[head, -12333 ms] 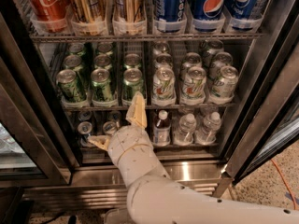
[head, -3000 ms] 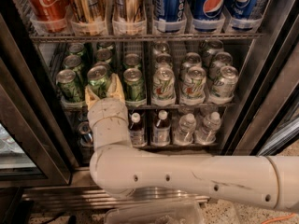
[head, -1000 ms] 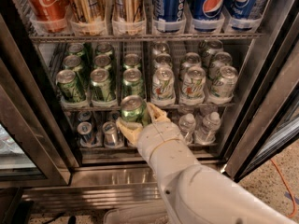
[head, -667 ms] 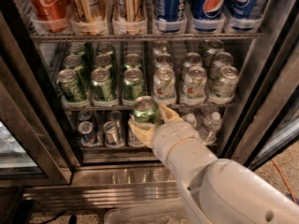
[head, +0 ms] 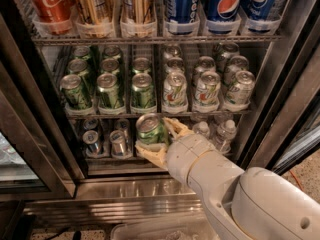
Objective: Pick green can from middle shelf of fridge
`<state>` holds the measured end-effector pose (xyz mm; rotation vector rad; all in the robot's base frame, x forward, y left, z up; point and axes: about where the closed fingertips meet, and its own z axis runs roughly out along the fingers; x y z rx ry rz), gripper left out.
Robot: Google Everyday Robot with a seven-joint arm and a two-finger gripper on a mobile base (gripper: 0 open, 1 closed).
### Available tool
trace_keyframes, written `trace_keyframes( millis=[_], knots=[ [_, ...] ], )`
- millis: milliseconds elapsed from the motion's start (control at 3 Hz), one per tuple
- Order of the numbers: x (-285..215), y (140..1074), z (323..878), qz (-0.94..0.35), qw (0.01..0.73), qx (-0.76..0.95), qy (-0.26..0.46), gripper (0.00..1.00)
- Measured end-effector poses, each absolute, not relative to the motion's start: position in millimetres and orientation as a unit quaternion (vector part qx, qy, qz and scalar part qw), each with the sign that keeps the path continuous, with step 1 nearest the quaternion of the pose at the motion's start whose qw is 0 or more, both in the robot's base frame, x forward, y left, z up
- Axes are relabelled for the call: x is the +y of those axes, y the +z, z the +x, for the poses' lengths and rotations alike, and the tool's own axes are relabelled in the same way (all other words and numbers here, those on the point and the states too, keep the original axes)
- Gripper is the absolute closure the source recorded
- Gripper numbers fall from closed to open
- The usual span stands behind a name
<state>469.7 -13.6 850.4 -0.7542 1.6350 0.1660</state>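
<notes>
Cream end effector (head: 161,141) below the middle shelf (head: 210,113) clasps the dark green can (head: 149,129).

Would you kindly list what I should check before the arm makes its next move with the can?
1. Gripper shut on green can: ok.
2. Can out of the middle shelf, held below its front lip: ok.
3. Can near upright: no.
4. Other green cans on the shelf standing: ok.
5. Grip firm enough to carry: cannot tell.
</notes>
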Motion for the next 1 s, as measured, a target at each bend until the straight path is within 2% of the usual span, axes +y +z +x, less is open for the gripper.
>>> trace_keyframes(
  millis=[1000],
  knots=[
    [-28.2, 893.8, 458.3, -0.483, 0.656, 0.580, -0.010, 1.00]
  ],
)
